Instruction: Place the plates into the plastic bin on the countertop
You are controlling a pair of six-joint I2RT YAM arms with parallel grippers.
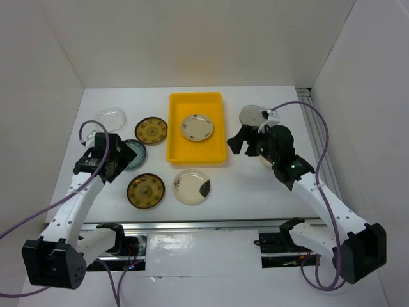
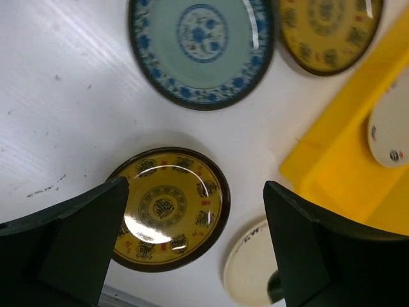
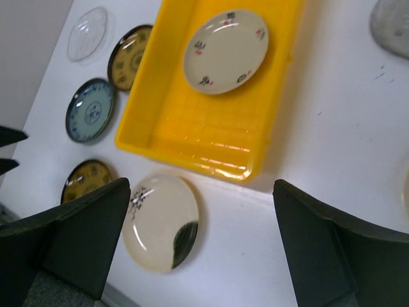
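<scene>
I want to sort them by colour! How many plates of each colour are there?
Gold plates: 2
Cream plates: 3
Blue plate: 1
Grey plate: 1
Clear plate: 1
Total: 8

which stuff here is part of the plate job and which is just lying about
Job: yellow plastic bin, cream plate inside it, clear glass plate, two gold-brown patterned plates, blue patterned plate, cream plate with black patch, grey plate, cream plate partly hidden under the right arm.
Lying about: only purple cables.
</scene>
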